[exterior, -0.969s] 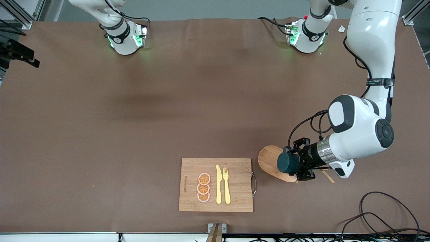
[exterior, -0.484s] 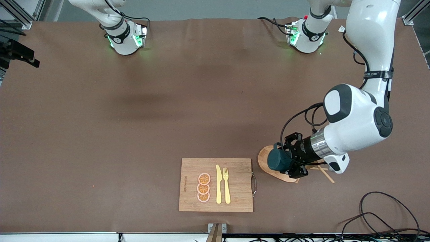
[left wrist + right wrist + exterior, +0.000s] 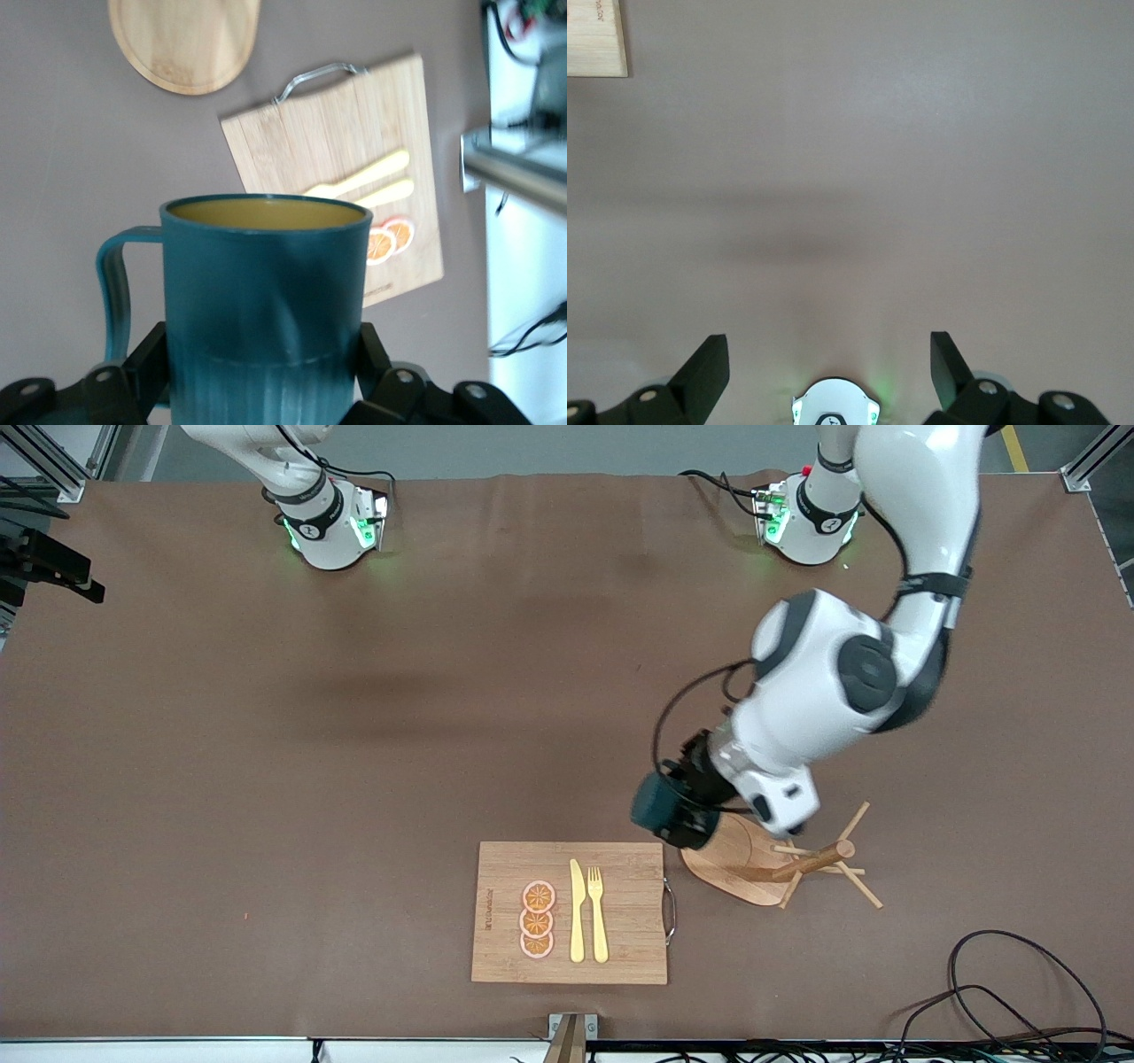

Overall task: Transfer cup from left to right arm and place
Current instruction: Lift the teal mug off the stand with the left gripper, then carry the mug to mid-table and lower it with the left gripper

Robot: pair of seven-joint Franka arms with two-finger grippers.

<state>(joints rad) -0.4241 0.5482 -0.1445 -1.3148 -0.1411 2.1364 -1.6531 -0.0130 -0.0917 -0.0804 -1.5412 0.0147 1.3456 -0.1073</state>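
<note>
The dark teal ribbed cup (image 3: 656, 804) with a loop handle and mustard inside is held in my left gripper (image 3: 682, 808), in the air over the bare table beside the wooden peg rack's base. In the left wrist view the cup (image 3: 266, 301) fills the middle, with my left gripper (image 3: 264, 372) shut on its lower body and the handle to one side. My right gripper (image 3: 829, 354) is open and empty, high up to one side of its own base; its fingers show at the left edge of the front view.
A wooden peg rack (image 3: 819, 859) on an oval base (image 3: 735, 859) stands near the left arm's end. A bamboo cutting board (image 3: 570, 912) with a yellow knife, a fork and three orange slices lies close to the front camera. Cables lie at the table's front corner.
My left arm has lifted the cup off the rack and swung it toward the table's middle and away from the front camera. The peg rack now shows in full. The right arm has not moved.
</note>
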